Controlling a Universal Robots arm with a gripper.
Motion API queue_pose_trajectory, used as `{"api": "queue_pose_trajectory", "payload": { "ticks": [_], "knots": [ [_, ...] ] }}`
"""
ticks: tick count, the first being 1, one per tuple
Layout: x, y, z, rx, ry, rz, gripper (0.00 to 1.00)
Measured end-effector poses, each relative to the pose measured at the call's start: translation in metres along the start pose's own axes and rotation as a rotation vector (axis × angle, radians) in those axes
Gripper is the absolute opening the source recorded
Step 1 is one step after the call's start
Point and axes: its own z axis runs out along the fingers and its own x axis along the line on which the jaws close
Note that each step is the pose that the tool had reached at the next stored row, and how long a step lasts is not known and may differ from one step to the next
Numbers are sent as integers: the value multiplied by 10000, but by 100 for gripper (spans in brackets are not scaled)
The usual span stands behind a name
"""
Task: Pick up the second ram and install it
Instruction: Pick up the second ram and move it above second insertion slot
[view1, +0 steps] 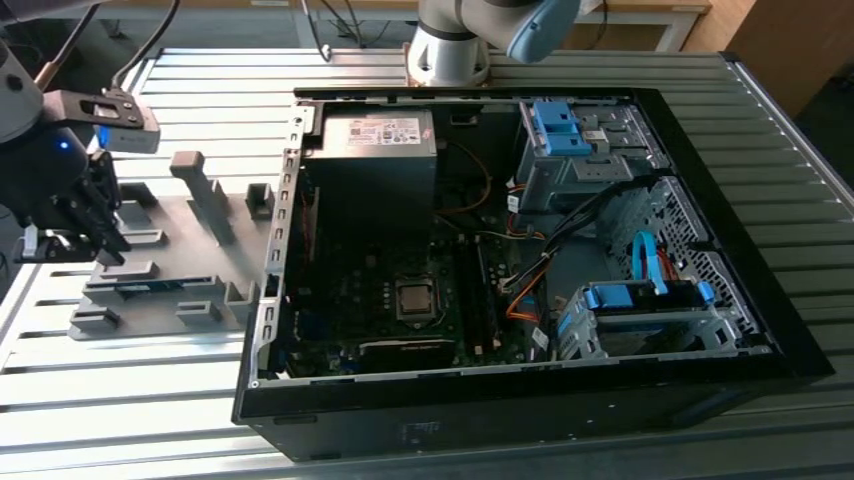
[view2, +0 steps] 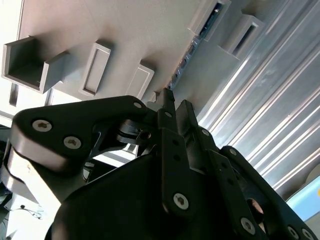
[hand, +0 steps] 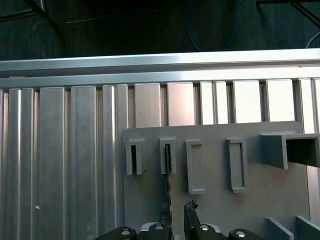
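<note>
The second ram (view1: 150, 286) is a thin blue-green stick standing on edge in the slots of the grey fixture (view1: 200, 235), at the exterior view's left. My black gripper (view1: 96, 248) hangs over the fixture's outer end, just above and beside the stick. The first wrist view has the ram (hand: 168, 172) edge-on, running from a slot block toward my gripper (hand: 177, 217). Its line meets one fingertip (hand: 164, 222) rather than the gap. In the second wrist view the ram (view2: 187, 55) leads to my gripper (view2: 176, 107). The fingers stand a narrow gap apart with nothing between them.
The open black computer case (view1: 747, 330) lies at the centre and right of the slatted metal table (view1: 134, 400), motherboard (view1: 400, 290) facing up, with cables and blue drive-bay clips (view1: 554, 125). Upright grey blocks (view1: 200, 190) rise from the fixture between my gripper and the case.
</note>
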Motion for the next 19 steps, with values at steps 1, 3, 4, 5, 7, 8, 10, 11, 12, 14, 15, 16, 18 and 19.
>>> {"api": "queue_pose_trajectory", "payload": {
  "ticks": [1, 3, 4, 5, 7, 8, 10, 11, 12, 14, 15, 16, 18, 19],
  "knots": [
    [0, 0, 12, 1, 0, -10, 26],
    [0, -1, 35, 0, 1, -58, 32],
    [1, -1, 48, 0, 2, -91, 32],
    [2, 0, 60, 1, 2, -134, 32],
    [6, 11, 80, 5, 6, -189, 32],
    [6, 18, 90, 16, 5, -192, 32],
    [7, 25, 105, 33, 5, -193, 32],
    [7, 24, 114, 39, 4, -194, 32],
    [7, 25, 123, 37, 6, -198, 32],
    [7, 25, 143, 38, 6, -222, 32],
    [7, 25, 151, 38, 7, -239, 32],
    [7, 25, 160, 40, 7, -254, 32],
    [9, 25, 180, 43, 7, -286, 32],
    [10, 25, 190, 46, 8, -307, 32]
  ]
}}
